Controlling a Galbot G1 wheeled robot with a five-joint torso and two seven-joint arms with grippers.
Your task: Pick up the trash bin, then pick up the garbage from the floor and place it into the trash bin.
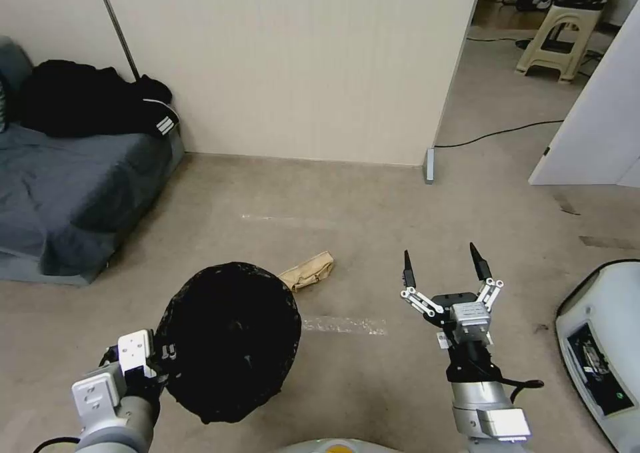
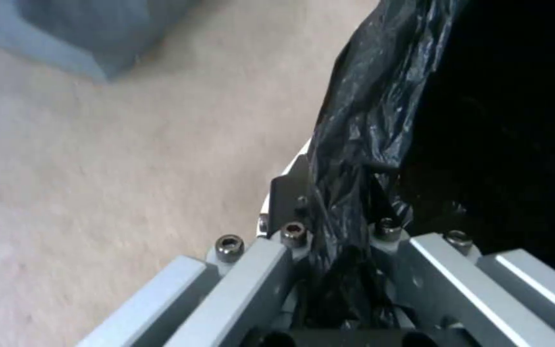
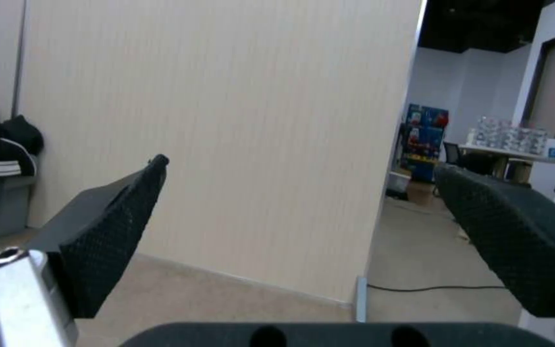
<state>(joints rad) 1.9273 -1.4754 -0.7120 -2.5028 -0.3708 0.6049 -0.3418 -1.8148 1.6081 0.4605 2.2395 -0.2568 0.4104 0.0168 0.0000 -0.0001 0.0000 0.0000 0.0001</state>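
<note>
With trash bin point(image 1: 230, 339) clamped at its rim in left end effector point(image 1: 157, 359), crumpled paper bag point(image 1: 308, 271) forward-left of wide-open right end effector point(image 1: 441, 264), long axis slanting.

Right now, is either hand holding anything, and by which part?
The left hand holds the bin by its bag-covered rim, on the side nearest the robot's left. The right hand is open and holds nothing.
</note>
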